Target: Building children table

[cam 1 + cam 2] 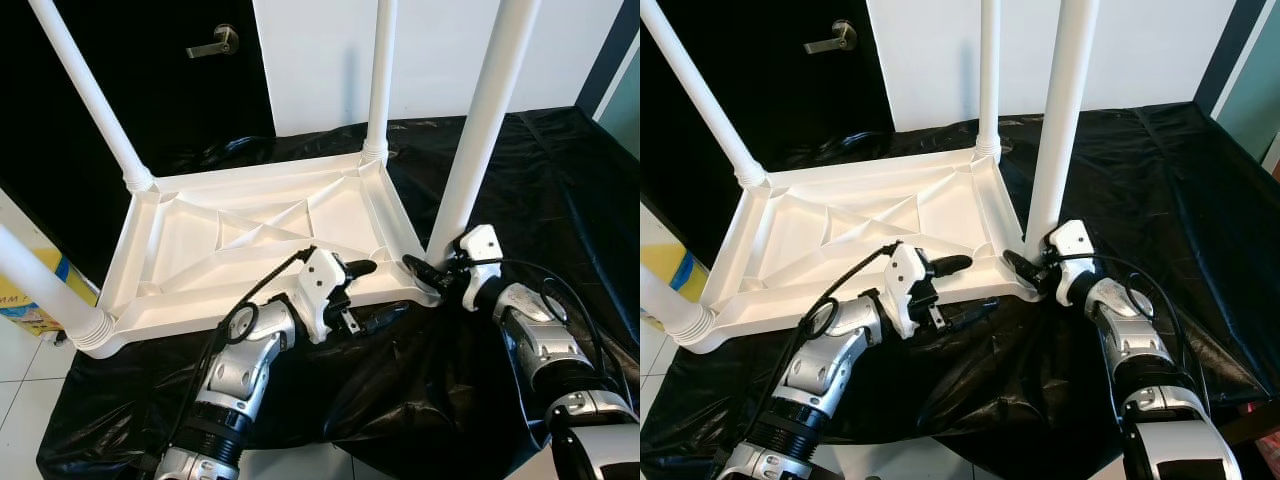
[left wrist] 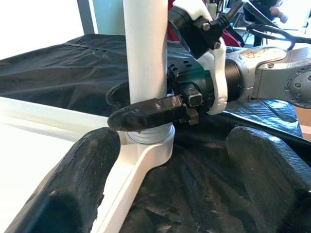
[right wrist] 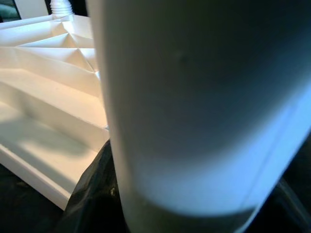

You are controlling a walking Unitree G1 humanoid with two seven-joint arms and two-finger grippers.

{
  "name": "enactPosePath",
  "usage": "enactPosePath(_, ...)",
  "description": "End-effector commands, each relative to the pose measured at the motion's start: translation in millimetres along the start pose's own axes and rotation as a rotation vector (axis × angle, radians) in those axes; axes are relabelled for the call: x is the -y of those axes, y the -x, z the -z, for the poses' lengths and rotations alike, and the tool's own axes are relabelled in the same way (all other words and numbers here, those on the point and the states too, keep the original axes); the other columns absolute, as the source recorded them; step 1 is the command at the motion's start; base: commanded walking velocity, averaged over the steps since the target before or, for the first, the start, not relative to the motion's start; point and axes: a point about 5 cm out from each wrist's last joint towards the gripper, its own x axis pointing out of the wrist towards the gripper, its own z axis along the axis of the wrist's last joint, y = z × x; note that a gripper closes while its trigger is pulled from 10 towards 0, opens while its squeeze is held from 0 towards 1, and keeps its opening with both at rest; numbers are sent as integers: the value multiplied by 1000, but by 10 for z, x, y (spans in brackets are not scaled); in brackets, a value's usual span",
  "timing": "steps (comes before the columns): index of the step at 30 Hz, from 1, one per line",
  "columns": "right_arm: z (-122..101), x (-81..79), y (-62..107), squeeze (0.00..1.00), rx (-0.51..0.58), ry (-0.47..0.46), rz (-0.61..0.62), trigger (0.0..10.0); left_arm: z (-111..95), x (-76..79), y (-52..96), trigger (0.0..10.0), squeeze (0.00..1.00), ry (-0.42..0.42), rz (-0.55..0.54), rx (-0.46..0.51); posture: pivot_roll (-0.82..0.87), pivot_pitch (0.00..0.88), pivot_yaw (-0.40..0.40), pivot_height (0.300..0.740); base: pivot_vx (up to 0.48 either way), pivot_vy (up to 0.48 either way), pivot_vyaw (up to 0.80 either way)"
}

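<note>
A white children's table [image 1: 190, 245] lies upside down on a black sheet, ribbed underside up, with all its white legs standing in the corners. My right gripper [image 1: 432, 272] is shut on the base of the near-right leg [image 1: 485, 120], just above its corner socket; one black finger [image 2: 146, 114] wraps across the leg. That leg looms very close in the right wrist view [image 3: 194, 107]. My left gripper [image 1: 375, 293] is open at the table's near rim, one finger above the rim and one below it, left of that corner.
The black sheet [image 1: 560, 180] covers a work table under the children's table. Behind stand a dark door with a lever handle [image 1: 215, 42] and a white wall. A yellow and blue box [image 1: 30, 305] sits on pale tiles at the left.
</note>
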Motion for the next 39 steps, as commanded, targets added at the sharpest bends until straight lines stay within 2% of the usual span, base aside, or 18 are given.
enactPosePath(1, 63, -29, 13, 0, -18, -13, 13, 10000, 15, -19, 18, 10000, 0, 6, -59, -11, -109, 0, 46, 740, 0, 0, 0)
enactPosePath(5, 79, -26, 18, 0, -13, -12, 107, 10000, 26, -6, 17, 10000, 0, 9, -56, -12, -117, 0, 45, 740, 0, 0, 0)
enactPosePath(9, 139, -30, 34, 0, -45, -19, 285, 10000, 38, 18, 14, 10000, 0, 15, -48, -13, -125, 0, 43, 740, 0, 0, 0)
enactPosePath(13, 173, -82, 35, 0, -55, -44, 322, 10000, 46, 26, 14, 10000, 0, 18, -45, -15, -130, 0, 42, 740, 0, 0, 0)
enactPosePath(20, 246, -267, 24, 0, -63, -114, 485, 10000, 58, 43, 12, 10000, 0, 24, -45, -15, -129, 0, 35, 740, 0, 0, 0)
enactPosePath(25, 252, -355, 2, 0, -62, -132, 532, 10000, 65, 47, 19, 10000, 0, 24, -47, -17, -124, 0, 30, 740, 0, 0, 0)
enactPosePath(30, 241, -553, -51, 0, -64, -141, 678, 10000, 68, 45, 40, 10000, 0, 23, -57, -19, -107, 0, 19, 740, 0, 0, 0)
enactPosePath(35, 201, -662, -87, 0, -65, -148, 713, 10000, 63, 42, 50, 10000, 0, 20, -65, -18, -101, 0, 16, 740, 0, 0, 0)
enactPosePath(39, 180, -661, -76, 0, -65, -146, 720, 10000, 61, 48, 53, 10000, 0, 21, -69, -17, -100, 0, 15, 740, 0, 0, 0)
